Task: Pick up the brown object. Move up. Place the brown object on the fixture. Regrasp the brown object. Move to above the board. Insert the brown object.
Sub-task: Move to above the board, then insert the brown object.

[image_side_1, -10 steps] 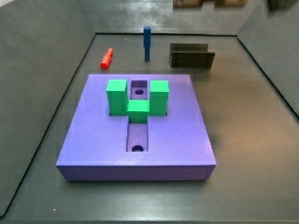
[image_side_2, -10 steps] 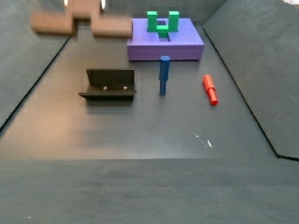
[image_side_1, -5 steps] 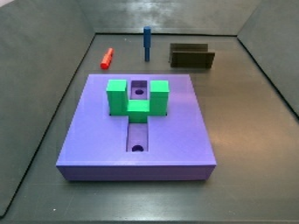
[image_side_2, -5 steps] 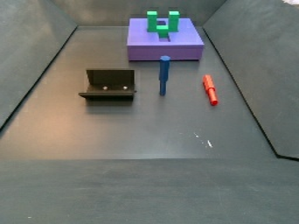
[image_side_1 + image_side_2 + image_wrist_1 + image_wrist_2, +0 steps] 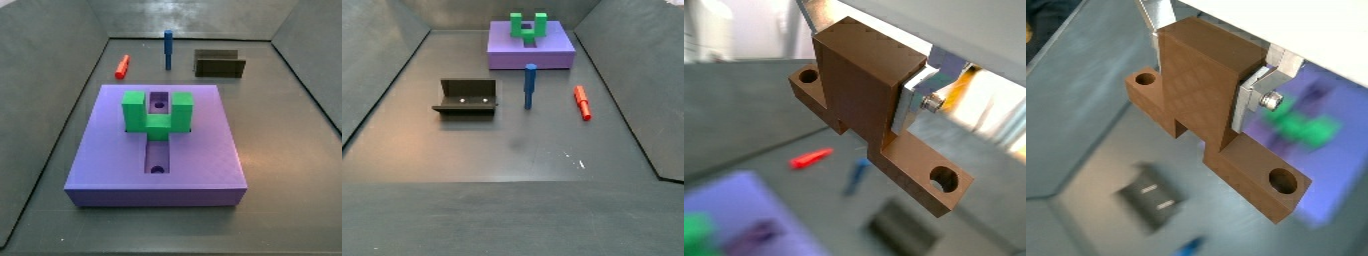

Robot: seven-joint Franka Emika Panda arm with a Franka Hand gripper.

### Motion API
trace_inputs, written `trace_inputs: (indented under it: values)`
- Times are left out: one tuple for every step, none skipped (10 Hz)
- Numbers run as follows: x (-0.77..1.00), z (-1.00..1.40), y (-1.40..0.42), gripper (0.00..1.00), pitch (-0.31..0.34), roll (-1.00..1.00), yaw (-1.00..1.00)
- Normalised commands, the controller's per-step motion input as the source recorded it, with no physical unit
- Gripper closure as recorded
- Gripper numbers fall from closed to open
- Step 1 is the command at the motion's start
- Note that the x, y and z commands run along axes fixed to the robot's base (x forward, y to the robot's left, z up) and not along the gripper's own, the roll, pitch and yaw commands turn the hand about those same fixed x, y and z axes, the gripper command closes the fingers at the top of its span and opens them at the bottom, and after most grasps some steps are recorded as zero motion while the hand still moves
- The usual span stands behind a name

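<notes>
High over dark floor, pincer (image 5: 885, 85) clamped on brown object (image 5: 871, 115).

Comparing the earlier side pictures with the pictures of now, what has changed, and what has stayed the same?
One second ago the brown object showed at the upper edge of the side views; since then it has gone up out of their frame. Both wrist views show the gripper shut on the brown object, high above the floor. The fixture, board, green piece, red peg and blue peg have not moved.
</notes>
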Motion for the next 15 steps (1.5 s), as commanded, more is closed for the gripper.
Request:
trace_inputs:
  values:
    - [-0.59, 0.11, -0.66, 1.0, 0.111, -1.0, 0.03]
    - [-0.29, 0.03, -0.26, 1.0, 0.101, -1.0, 0.04]
    - [-0.1, 0.02, -0.09, 1.0, 0.097, -1.0, 0.04]
    - [-0.09, 0.02, -0.07, 1.0, 0.062, -0.86, 0.03]
    - [-0.09, 0.0, -0.02, 1.0, 0.007, -0.56, 0.02]
    - [-0.07, 0.0, 0.0, 1.0, -0.017, -0.39, 0.01]
    - [-0.05, 0.0, 0.0, 1.0, -0.021, -0.23, 0.0]
    - [0.07, 0.0, 0.0, 1.0, 0.0, 0.0, -0.01]
    - [0.05, -0.28, -0.02, 1.0, -0.044, 0.0, -0.15]
    - [0.0, -0.38, 0.0, 1.0, -0.074, -0.07, -0.13]
    - [0.02, -0.39, 0.0, 1.0, -0.067, -0.19, -0.17]
    - [0.11, -0.19, -0.08, 1.0, 0.0, -0.16, -0.8]
    - [0.0, -0.1, -0.04, 1.0, 0.0, -0.12, -0.99]
    - [0.0, -0.11, -0.03, 1.0, 0.0, -0.14, -0.95]
    - [0.0, -0.09, -0.05, 1.0, 0.0, -0.16, -0.94]
